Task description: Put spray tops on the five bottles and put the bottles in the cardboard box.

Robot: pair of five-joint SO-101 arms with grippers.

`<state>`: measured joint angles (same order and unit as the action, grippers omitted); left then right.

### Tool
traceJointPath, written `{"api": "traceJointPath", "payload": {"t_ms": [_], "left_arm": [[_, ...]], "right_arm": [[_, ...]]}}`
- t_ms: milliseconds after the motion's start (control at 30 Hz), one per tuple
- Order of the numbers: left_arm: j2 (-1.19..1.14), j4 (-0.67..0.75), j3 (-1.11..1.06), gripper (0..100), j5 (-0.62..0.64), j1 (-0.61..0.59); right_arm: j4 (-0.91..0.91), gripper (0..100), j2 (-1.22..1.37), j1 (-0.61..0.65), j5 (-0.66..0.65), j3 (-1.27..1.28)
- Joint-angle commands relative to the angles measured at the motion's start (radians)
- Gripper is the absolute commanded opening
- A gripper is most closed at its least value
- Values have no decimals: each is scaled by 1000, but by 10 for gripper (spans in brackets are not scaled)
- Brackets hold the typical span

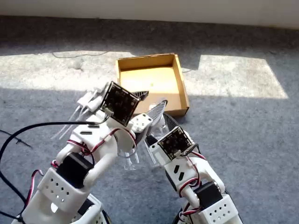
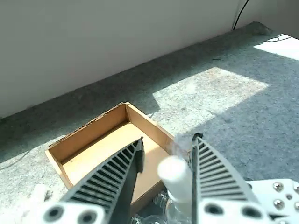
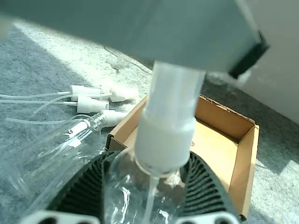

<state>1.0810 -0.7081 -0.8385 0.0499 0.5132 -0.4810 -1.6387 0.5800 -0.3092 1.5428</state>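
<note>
My right gripper [image 3: 148,161] is shut on a clear bottle [image 3: 135,196], held upright just in front of the cardboard box [image 3: 224,119]. A white spray top [image 3: 168,121] sits in the bottle's neck with its tube hanging inside. My left gripper [image 2: 168,138] hangs over it, open. The spray top [image 2: 175,175] stands between its fingers, against one finger and apart from the other. In the high view both arms meet at the near edge of the box [image 1: 122,77], which has nothing in it.
Several loose spray tops [image 3: 91,103] with long tubes lie on the grey carpet beside the box, also seen in the high view as spray tops [image 1: 84,105]. Another clear bottle [image 3: 65,140] lies near them. More bottles [image 1: 130,161] lie between the arms.
</note>
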Motion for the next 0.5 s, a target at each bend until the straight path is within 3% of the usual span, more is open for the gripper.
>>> {"api": "traceJointPath", "payload": {"t_ms": [0, 300, 467], "left_arm": [[59, -63, 8, 168, -6, 35], [131, -46, 113, 168, -15, 18], [84, -26, 94, 168, -72, -168]], "right_arm": [[18, 4, -7, -1, -8, -13], [18, 4, -7, -1, -8, -10], [18, 4, -7, -1, -8, -13]]}}
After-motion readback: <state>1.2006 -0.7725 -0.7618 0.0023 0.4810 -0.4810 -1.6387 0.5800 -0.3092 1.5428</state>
